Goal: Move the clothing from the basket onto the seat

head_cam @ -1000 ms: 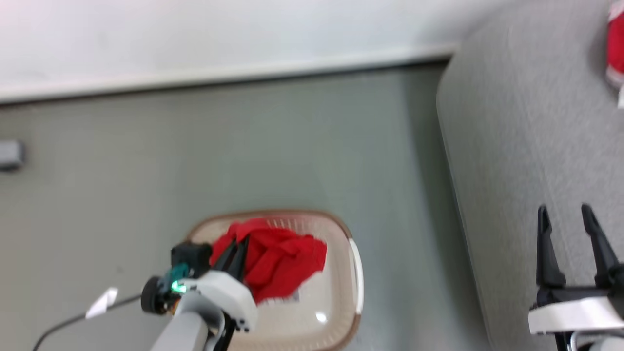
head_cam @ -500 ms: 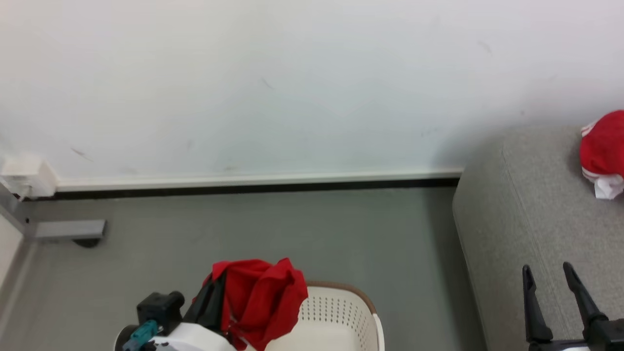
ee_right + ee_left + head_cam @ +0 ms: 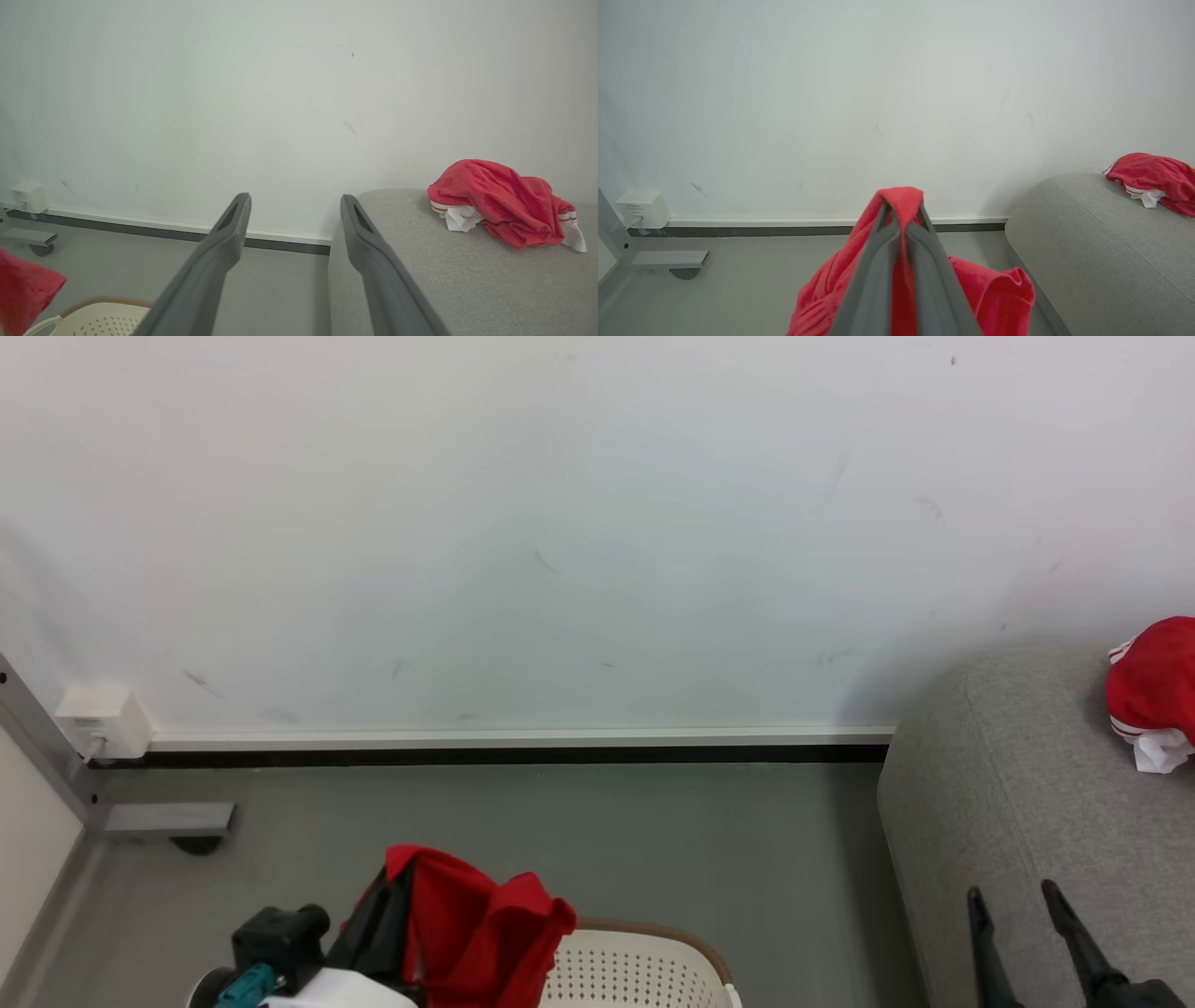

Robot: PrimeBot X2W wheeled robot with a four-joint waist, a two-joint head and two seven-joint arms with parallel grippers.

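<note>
Left hand (image 3: 903,210): fingers clamped together on a fold of the held garment (image 3: 476,924). Cloth is pinched between the tips and bulges over them.

Held garment: bright red soft fabric, crumpled, draping down both sides of the fingers. In the left wrist view one bunched lobe hangs out at 4 o'clock. No trim is visible on this piece. Its lower end runs off the frame, so I can't tell whether it's clear of the basket.

Basket (image 3: 644,961): cream perforated wall with a brown rim, at 6 o'clock in the head view, just at 3 o'clock of the held garment. Only the far rim is in frame, so its contents aren't visible.

Right hand (image 3: 295,199): fingers spread wide, nothing between them. It's at 5 o'clock in the head view, over the near part of the sofa (image 3: 420,270).

Sofa: light grey textured weave with a rounded end, sitting at 3 to 5 o'clock in the head view.

Second garment (image 3: 495,200): lies on the sofa at 2 o'clock from the right hand, well apart from it. It's a red crumpled heap with white striped trim, and white lining shows at its 8 o'clock and 4 o'clock edges.

The grey floor (image 3: 653,831) runs between basket and sofa. A white wall (image 3: 560,523) stands behind, with a small white box (image 3: 98,719) at its base at 9 o'clock.
</note>
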